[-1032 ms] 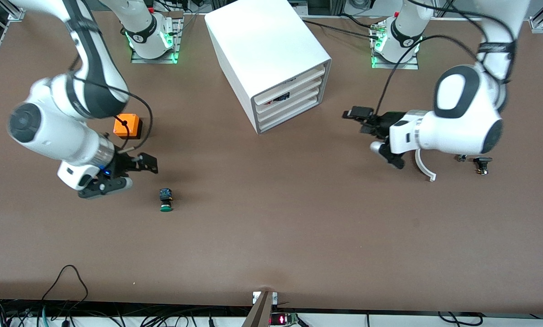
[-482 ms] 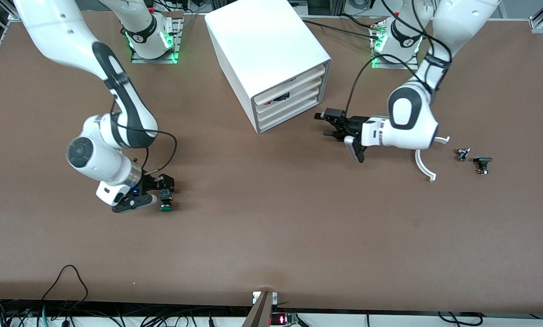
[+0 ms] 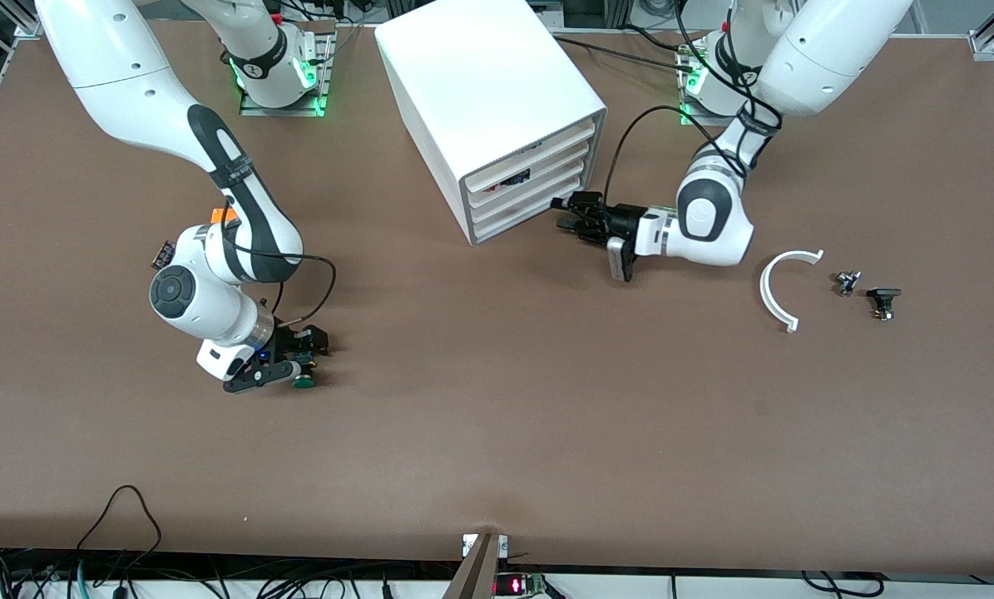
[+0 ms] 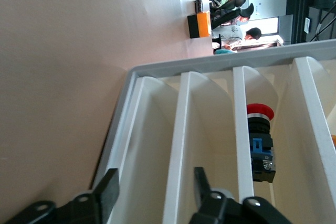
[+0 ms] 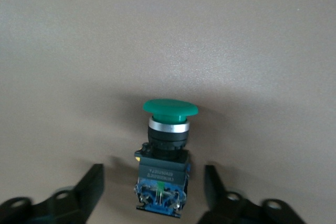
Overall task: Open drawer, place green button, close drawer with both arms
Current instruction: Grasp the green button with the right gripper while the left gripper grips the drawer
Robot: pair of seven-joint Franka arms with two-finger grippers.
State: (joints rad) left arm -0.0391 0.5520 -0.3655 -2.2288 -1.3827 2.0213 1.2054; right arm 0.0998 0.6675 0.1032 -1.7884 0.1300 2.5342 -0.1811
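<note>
The green-capped button (image 3: 303,380) lies on its side on the brown table, toward the right arm's end; it also shows in the right wrist view (image 5: 165,153). My right gripper (image 3: 301,358) is low over it and open, a finger on each side of its black-blue body, not touching. The white cabinet (image 3: 480,83) has four shut drawers. The lowest drawer (image 3: 530,216) also shows in the left wrist view (image 4: 152,145). My left gripper (image 3: 565,214) is open right in front of the lower drawers, its fingers (image 4: 107,190) straddling the lowest drawer's front.
An orange box (image 3: 224,215) is mostly hidden by the right arm. A white curved piece (image 3: 783,287) and small black parts (image 3: 882,299) lie toward the left arm's end. A red-capped button (image 4: 261,140) sits in an upper drawer.
My right gripper has come down beside the green button and now straddles it. My left gripper has moved across to the cabinet's drawer fronts. The button has not moved.
</note>
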